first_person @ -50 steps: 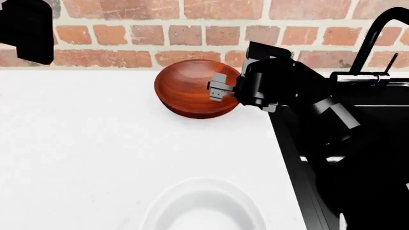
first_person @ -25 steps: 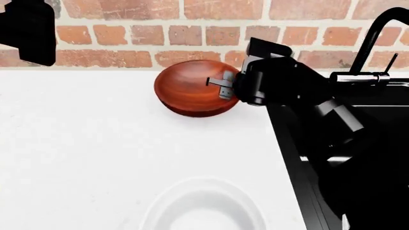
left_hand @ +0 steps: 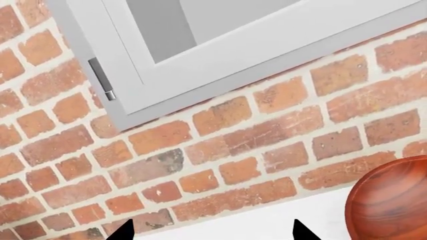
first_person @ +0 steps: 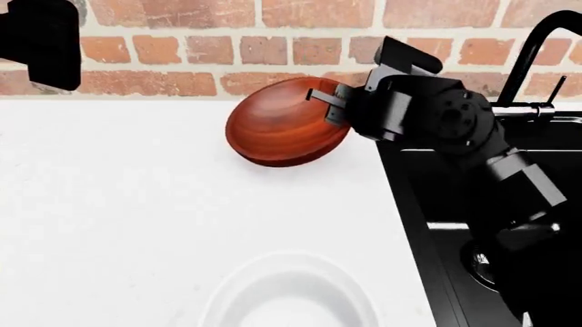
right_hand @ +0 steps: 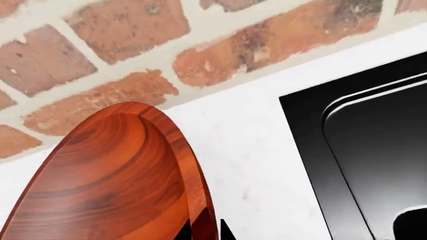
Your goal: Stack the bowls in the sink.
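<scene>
The reddish-brown wood-grain bowl (first_person: pixel 283 129) is tilted up off the white counter near the brick wall, left of the sink (first_person: pixel 427 197). My right gripper (first_person: pixel 329 103) is shut on its right rim; in the right wrist view the rim (right_hand: pixel 200 200) sits pinched between the two fingertips. The white bowl (first_person: pixel 289 293) rests on the counter at the near edge. My left gripper (left_hand: pixel 210 235) is held high at the far left, open and empty, facing the wall; the wooden bowl's edge (left_hand: pixel 393 205) shows beside it.
A tall black faucet (first_person: pixel 532 54) stands behind the sink. The round metal drain (first_person: pixel 479 262) shows in the basin, partly behind my right arm. A grey-framed window (left_hand: pixel 200 55) is above the brick wall. My left arm (first_person: pixel 37 41) hangs at the upper left.
My right gripper has closed on the wooden bowl's right rim and lifted, tipping the bowl up on its edge and shifting it slightly right. The left arm and white bowl have not moved.
</scene>
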You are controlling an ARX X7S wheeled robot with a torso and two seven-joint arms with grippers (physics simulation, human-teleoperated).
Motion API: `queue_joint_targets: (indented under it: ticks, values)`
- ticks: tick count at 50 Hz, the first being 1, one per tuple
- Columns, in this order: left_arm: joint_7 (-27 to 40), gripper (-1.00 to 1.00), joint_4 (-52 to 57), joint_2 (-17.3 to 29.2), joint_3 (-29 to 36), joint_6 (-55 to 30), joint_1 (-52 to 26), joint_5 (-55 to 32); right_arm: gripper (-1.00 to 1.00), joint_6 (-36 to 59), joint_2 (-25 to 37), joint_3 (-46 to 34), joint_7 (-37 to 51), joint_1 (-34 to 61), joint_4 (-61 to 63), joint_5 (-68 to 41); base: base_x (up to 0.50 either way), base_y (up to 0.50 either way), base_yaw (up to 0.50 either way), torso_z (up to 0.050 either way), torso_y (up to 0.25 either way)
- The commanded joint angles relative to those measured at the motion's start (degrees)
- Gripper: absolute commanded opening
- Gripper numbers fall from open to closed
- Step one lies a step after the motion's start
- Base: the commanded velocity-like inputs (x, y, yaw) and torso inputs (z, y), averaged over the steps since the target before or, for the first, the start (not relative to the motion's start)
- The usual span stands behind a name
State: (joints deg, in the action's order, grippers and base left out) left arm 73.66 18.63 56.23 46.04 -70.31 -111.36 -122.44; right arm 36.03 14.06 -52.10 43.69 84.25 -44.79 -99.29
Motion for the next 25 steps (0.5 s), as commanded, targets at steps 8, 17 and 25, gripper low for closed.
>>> queue_joint_targets:
  ticks: [8, 17, 25]
  values:
    - [-0.3, 1.0, 0.3, 0.5, 0.0, 0.6, 0.0, 0.1, -1.0, 0.4, 8.9, 7.2, 7.2, -2.1, 21.0, -7.0, 0.0, 0.0, 0.0, 0.0, 0.0]
    - [-0.1, 1.0, 1.3, 1.0, -0.3, 1.9, 0.5, -0.7, -1.0, 1.0, 14.6, 11.1, 13.4, -2.4, 33.0, -12.1, 0.0, 0.0, 0.0, 0.0, 0.0]
    - [-2.1, 1.0, 4.4, 2.6, -3.0, 6.7, 3.0, -3.0, -1.0, 2.2, 19.5, 13.1, 19.8, -0.5, 40.4, -15.3, 0.0, 0.0, 0.0, 0.0, 0.0]
